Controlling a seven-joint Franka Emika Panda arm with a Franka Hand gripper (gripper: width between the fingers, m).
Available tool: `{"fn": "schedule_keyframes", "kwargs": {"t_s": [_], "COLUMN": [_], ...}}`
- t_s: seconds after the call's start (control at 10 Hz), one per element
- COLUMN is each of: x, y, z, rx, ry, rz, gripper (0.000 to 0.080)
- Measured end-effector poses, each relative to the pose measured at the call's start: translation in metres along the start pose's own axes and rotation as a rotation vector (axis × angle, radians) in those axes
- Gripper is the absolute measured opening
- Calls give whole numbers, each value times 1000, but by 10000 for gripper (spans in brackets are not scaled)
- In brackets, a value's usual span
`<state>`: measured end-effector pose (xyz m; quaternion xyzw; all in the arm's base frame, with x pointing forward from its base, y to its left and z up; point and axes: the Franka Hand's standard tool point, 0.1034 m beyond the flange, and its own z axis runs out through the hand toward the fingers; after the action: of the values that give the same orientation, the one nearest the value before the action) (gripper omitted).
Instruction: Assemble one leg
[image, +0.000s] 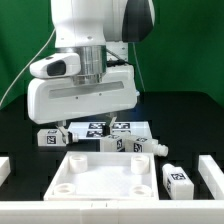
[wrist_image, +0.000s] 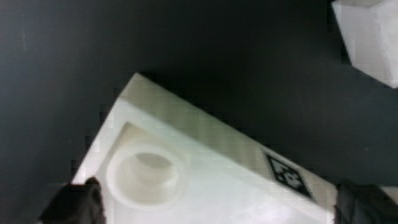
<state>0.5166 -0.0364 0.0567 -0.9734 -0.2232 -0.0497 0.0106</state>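
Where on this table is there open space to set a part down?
Bare black table at the exterior view's right, behind the lone leg. Another patch at the exterior view's left, in front of the leftmost leg. Crowded: the strip behind the tabletop, where legs and the marker board cluster.

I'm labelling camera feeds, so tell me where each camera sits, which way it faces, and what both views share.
Exterior view: off the arm, looking slightly down across the black table at the white robot arm.
Wrist view: on the wrist, looking down; the open end effector shows, dark fingertips apart.
Shared: the large white square rimmed plastic tabletop.
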Motion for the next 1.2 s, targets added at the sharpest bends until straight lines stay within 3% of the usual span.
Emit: {"fn": "schedule_keyframes", "kwargs": {"t_s": [0.3, 0.6, 0.8, 1.2], "x": [1, -5, -12, -9], "y": [-2, 3, -9, -16], "z": [0, 0, 6, 7], "rx": [18, 47, 59, 88], "ry": [10, 6, 2, -2], "rz": [215, 615, 866, 1086], "gripper": [649, 649, 649, 649]}}
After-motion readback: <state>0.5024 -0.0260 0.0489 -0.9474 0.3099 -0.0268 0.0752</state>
